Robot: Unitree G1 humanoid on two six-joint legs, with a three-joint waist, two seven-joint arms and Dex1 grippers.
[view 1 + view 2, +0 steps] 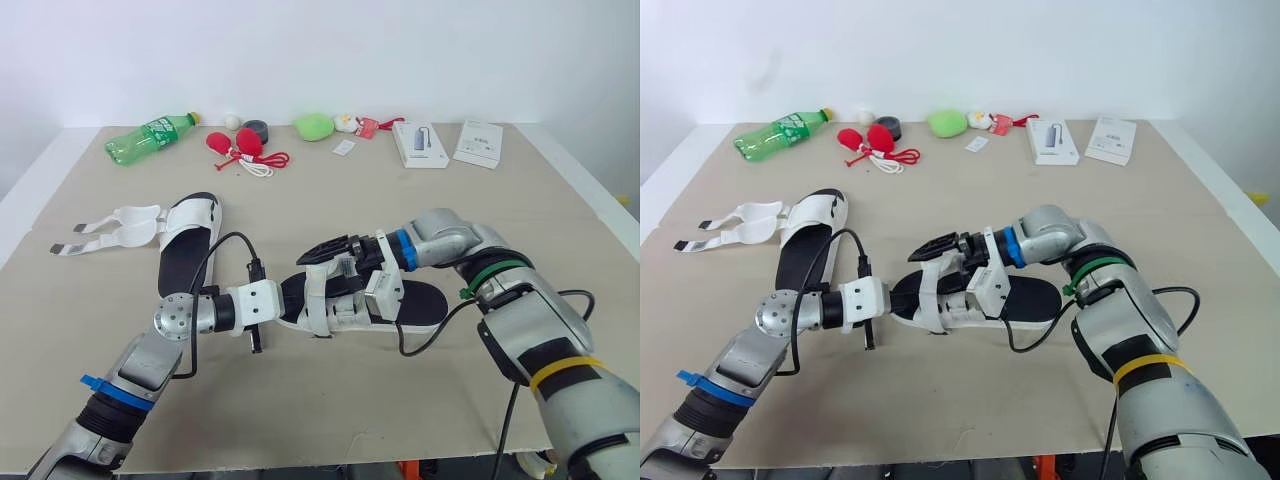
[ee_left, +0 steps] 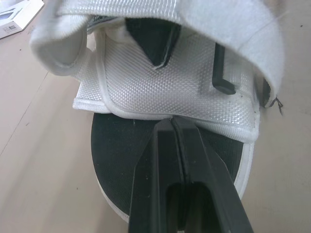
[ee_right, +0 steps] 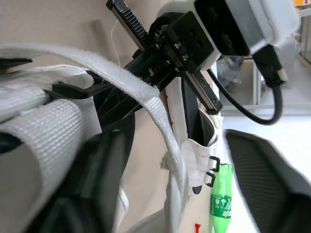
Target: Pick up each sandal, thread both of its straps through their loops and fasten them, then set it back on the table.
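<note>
On table [image 1: 330, 400], sandal [image 1: 420, 305] half hidden, left gripper [image 2: 173, 122] closed at toe, right gripper [image 3: 172, 136] spread around strap [image 3: 146, 92].

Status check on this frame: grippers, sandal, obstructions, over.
Left gripper jaws shut, tips at mesh flap of centre sandal. Right gripper jaws open, straddling its strap. Other sandal lies flat, straps splayed. Bottle far back, out of the way.
</note>
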